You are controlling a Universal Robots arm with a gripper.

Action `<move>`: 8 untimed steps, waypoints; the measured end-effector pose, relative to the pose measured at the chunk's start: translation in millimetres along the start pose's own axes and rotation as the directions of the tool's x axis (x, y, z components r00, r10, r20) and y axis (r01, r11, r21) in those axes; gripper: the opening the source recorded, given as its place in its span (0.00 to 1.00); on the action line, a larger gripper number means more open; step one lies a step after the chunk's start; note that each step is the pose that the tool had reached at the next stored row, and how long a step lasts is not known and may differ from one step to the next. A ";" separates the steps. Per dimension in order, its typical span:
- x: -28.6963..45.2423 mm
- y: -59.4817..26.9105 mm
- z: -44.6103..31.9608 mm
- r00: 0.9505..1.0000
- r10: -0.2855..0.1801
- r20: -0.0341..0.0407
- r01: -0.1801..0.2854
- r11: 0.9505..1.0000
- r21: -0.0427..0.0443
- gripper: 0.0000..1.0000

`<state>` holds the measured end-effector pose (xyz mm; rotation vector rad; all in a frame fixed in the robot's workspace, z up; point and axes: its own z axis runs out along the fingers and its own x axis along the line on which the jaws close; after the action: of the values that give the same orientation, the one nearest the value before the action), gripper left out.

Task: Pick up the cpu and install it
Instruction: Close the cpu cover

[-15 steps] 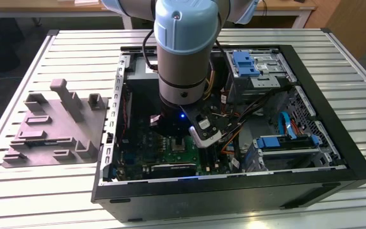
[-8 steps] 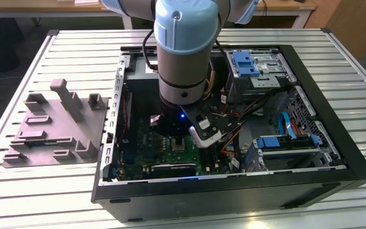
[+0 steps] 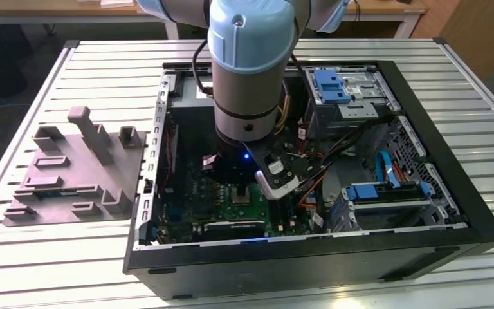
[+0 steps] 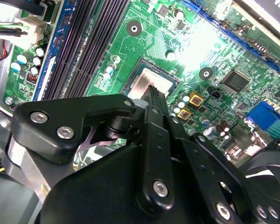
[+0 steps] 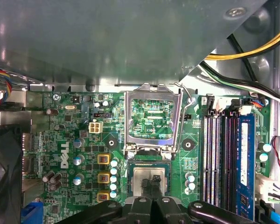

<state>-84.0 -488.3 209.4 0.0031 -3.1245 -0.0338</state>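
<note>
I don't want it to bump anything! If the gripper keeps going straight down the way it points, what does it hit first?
Probably the cpu, the silvery square right under the gripper on the green motherboard. How close they already are is hard to judge.

The surface is a pale metal top of long parallel slats, with a grey moulded fixture plate lying toward the exterior view's left. Behind it stands a light wooden desk on white legs, and a wooden panel fills the far corner at the exterior view's right. Dark floor shows beside the slatted top.
</note>
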 end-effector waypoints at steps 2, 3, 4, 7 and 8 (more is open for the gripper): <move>0.0 0.0 -0.3 1.000 0.000 0.000 0.000 1.000 0.000 0.11; 0.2 -0.1 -1.9 1.000 0.000 0.000 0.000 1.000 0.000 0.11; 0.4 0.0 -4.6 1.000 0.000 0.000 0.000 1.000 0.000 0.11; 0.7 0.4 -18.4 1.000 0.000 0.001 0.000 1.000 0.000 0.11; 0.8 0.5 -22.9 1.000 0.000 0.001 0.000 1.000 0.000 0.11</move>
<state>-84.4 -488.2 232.3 0.0030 -3.1252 -0.0337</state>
